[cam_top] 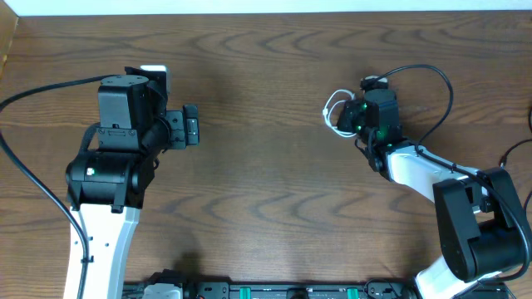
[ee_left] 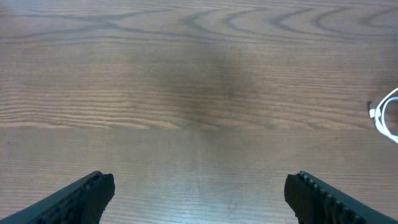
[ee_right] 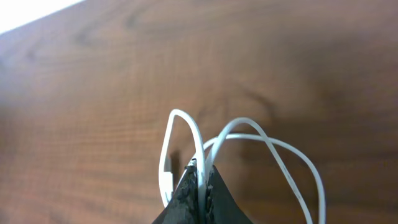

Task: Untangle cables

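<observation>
Loops of white cable point(ee_right: 178, 113) fan out just ahead of the right hand point(ee_right: 200, 171), pinched tight on one strand, against the wood table point(cam_top: 266, 166), while the left hand point(ee_left: 199, 186) hangs well apart, spread wide, holding nothing.

My left arm point(cam_top: 100, 232) and right arm point(cam_top: 416, 170) share one build — white links, boxy black joint housings, a small green light on each — with thick black cables point(cam_top: 50, 86) trailing away and dark, ridge-edged fingers point(ee_left: 81, 196).
</observation>
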You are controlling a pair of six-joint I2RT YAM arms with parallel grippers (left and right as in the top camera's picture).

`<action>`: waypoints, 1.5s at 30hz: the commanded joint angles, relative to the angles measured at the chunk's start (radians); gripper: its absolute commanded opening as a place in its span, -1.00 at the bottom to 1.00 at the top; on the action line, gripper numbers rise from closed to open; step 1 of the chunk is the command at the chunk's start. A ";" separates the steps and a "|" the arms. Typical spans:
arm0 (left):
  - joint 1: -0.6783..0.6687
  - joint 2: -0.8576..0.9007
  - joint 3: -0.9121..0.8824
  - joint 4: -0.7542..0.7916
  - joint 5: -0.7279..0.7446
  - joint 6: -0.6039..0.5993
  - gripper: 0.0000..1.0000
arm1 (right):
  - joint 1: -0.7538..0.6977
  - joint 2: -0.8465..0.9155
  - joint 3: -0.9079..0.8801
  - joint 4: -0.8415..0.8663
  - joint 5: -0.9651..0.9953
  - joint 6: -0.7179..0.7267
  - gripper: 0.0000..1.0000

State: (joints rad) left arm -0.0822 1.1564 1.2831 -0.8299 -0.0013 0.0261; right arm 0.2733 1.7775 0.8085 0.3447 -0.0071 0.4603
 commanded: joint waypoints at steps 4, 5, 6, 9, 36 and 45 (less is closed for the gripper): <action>0.001 0.000 0.009 0.001 0.002 0.006 0.85 | -0.036 0.006 0.003 0.187 0.349 -0.119 -0.98; 0.001 0.000 0.009 0.001 0.002 0.006 0.85 | -0.045 0.006 0.003 0.216 0.384 -0.143 -0.98; 0.001 -0.001 0.009 0.001 0.002 0.006 0.85 | -0.064 0.006 0.003 0.255 0.420 -0.173 -0.98; 0.001 0.000 0.009 0.001 0.002 0.006 0.85 | -0.138 0.006 0.006 0.283 0.427 -0.204 -0.98; 0.001 0.000 0.009 0.001 0.002 0.006 0.85 | -0.643 -0.001 0.007 0.108 0.178 -0.098 0.99; 0.001 0.000 0.009 0.001 0.002 0.006 0.85 | -0.547 -0.306 0.007 -0.078 0.146 -0.174 0.99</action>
State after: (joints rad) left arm -0.0822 1.1564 1.2831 -0.8303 -0.0017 0.0261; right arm -0.3218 1.6070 0.8082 0.3069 0.1493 0.3477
